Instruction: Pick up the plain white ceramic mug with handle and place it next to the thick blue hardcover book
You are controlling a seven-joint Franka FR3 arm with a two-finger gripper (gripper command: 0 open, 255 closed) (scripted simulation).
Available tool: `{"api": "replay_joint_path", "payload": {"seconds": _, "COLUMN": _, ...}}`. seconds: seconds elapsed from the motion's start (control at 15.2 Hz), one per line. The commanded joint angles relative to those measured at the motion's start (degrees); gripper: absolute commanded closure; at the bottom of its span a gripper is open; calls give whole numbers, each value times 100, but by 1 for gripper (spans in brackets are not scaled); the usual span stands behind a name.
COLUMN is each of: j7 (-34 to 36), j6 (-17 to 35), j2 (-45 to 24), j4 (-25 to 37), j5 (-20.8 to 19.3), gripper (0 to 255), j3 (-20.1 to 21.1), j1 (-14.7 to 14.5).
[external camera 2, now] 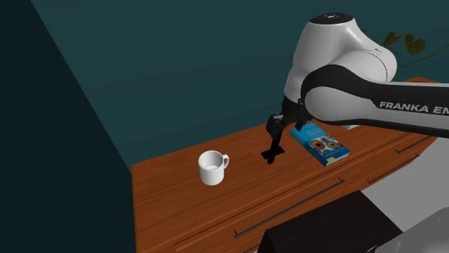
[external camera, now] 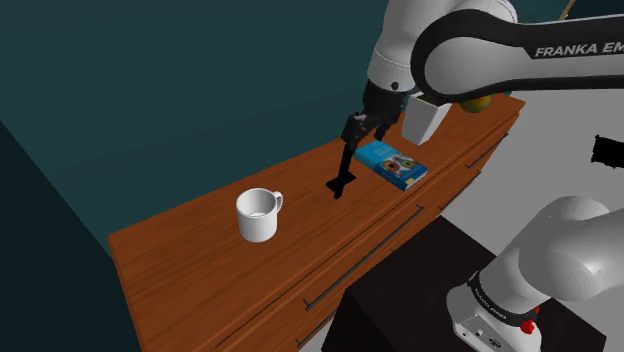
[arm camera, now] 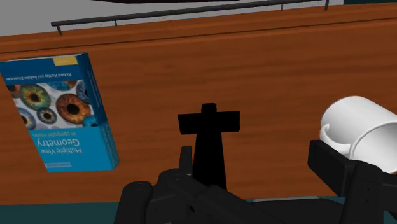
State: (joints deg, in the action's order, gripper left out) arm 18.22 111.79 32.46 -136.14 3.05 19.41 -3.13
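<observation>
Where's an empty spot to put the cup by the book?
Bare wood lies between the white mug and the blue book, beside a black sword-like object under the open claw. The counter end beyond the mug is bare too. Behind the book, a white container crowds it.

Dim, sharp render; black sword-like object on countertop [external camera: 180, 250].

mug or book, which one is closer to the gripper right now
The book, lying flat. The open gripper hangs just above and beside it, while the white mug stands upright farther off.
</observation>
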Motion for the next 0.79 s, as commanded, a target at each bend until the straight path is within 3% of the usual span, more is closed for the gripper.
{"api": "replay_joint_path", "payload": {"seconds": 0.0, "j7": 345, "j6": 190, "j2": -290, "j4": 86, "j5": 48, "gripper": 0, "j3": 263, "j1": -19}}
{"api": "replay_joint_path", "payload": {"seconds": 0.4, "j7": 1343, "j6": 695, "j2": -1387, "j4": 596, "j5": -116, "gripper": 0, "j3": 993, "j1": 62}}
{"api": "replay_joint_path", "payload": {"seconds": 0.73, "j7": 2320, "j6": 988, "j2": -2491, "j4": 1228, "j5": -627, "gripper": 0, "j3": 1548, "j1": 127}}
